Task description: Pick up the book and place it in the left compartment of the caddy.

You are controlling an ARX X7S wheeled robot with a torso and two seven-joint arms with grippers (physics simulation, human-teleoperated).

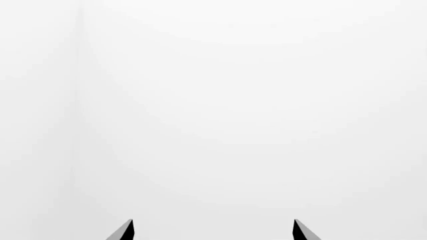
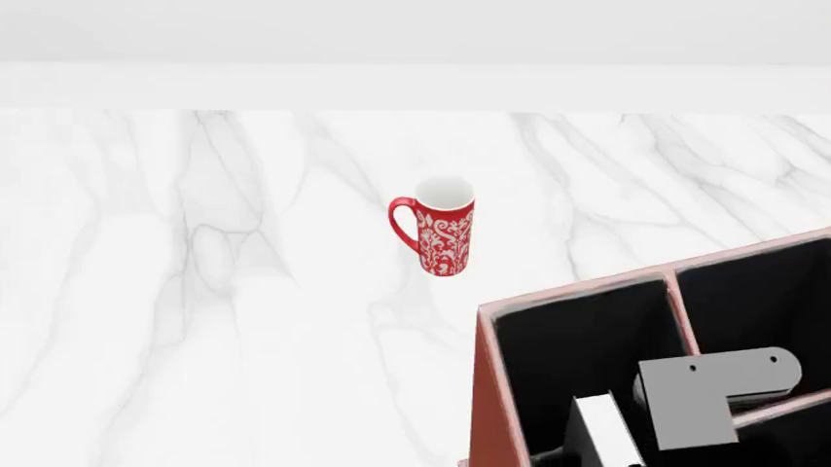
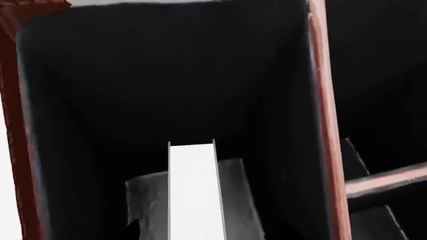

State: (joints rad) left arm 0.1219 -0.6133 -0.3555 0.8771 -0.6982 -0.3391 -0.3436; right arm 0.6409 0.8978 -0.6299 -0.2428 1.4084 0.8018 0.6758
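The black book with white page edges [image 3: 192, 190] stands on edge between my right gripper's [image 3: 190, 172] grey fingers [image 3: 143, 200], inside the caddy's left compartment [image 3: 167, 75]. In the head view the book [image 2: 605, 428] sits low in that long black-lined section [image 2: 571, 341] of the reddish-brown caddy [image 2: 571, 290], with the right wrist's grey bracket [image 2: 714, 389] over the partition [image 2: 682, 311]. My left gripper [image 1: 213, 230] is open and empty, facing a blank white surface; it is out of the head view.
A red-and-white patterned mug [image 2: 442, 229] stands upright on the white marble tabletop [image 2: 195, 321], beyond and left of the caddy. The caddy's smaller sections lie right of the partition [image 3: 323, 100], split by a cross divider [image 3: 387, 180].
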